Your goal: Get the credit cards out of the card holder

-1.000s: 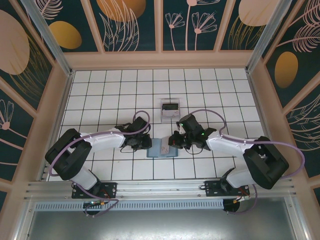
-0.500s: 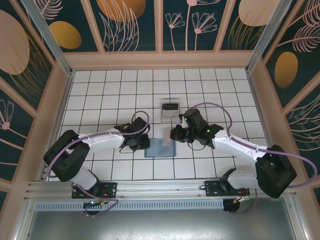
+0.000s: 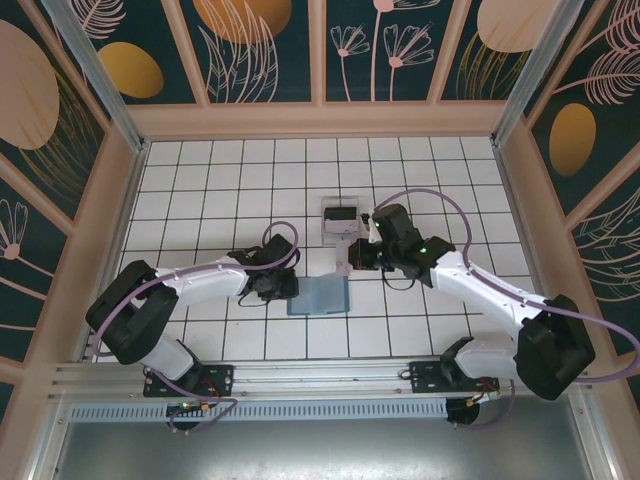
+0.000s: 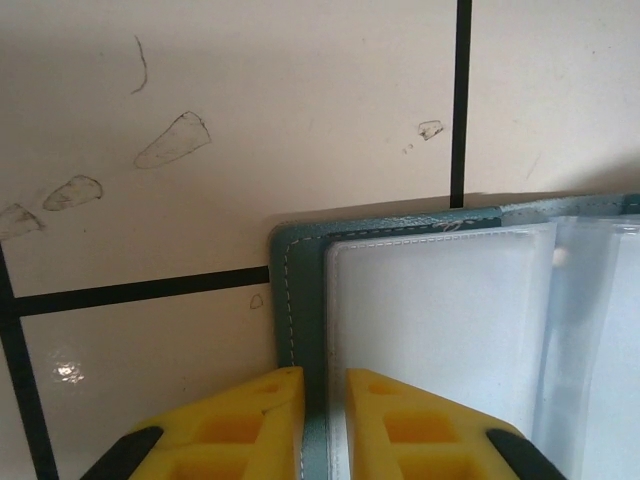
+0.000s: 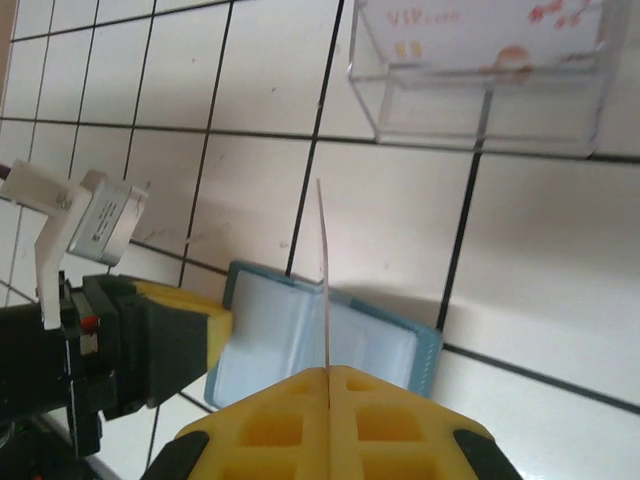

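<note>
The teal card holder (image 3: 320,297) lies open and flat on the tiles, its clear sleeves (image 4: 440,330) facing up. My left gripper (image 3: 285,287) rests on the holder's left edge (image 4: 300,300), its yellow jaws (image 4: 323,385) a narrow gap apart over the stitched border and gripping nothing. My right gripper (image 3: 352,262) hangs above the holder's far right corner, shut on a thin pale credit card (image 3: 343,268). That card (image 5: 324,280) stands edge-on between the closed fingers (image 5: 329,372), lifted clear of the holder (image 5: 275,335). A dark credit card (image 3: 342,214) lies in the tray.
A clear plastic tray (image 3: 340,235) stands one tile beyond the holder, and its front wall (image 5: 480,110) is close ahead of the held card. The left arm's yellow finger (image 5: 185,335) sits at the holder's left side.
My right gripper has lifted and moved away from the holder towards the tray, drawing the pale card out of it. The left gripper has stayed on the holder's left edge.
</note>
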Available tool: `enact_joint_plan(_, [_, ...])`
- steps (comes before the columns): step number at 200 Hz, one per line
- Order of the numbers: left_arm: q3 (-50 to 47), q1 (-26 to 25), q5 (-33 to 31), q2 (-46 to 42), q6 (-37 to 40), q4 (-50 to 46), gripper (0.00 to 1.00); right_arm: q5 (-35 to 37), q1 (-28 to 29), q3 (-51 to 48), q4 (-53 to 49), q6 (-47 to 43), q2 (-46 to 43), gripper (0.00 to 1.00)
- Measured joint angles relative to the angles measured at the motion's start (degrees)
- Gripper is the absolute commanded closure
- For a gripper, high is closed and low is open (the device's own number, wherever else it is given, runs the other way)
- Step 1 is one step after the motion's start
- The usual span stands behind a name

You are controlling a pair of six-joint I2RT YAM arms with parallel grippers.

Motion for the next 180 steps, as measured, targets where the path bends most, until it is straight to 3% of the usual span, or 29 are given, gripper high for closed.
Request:
enact_joint_plan(94, [0.42, 0.00, 0.00, 0.11, 0.76, -0.22, 0.79, 9.86, -0.74, 12.07, -12.48, -36.59, 7.43, 1.00])
enact_joint_plan(180, [0.46, 0.00, 0.02, 0.17, 0.98, -0.22, 0.79, 13.68, -0.74, 19.76, -17.18, -73.07, 10.82, 1.00])
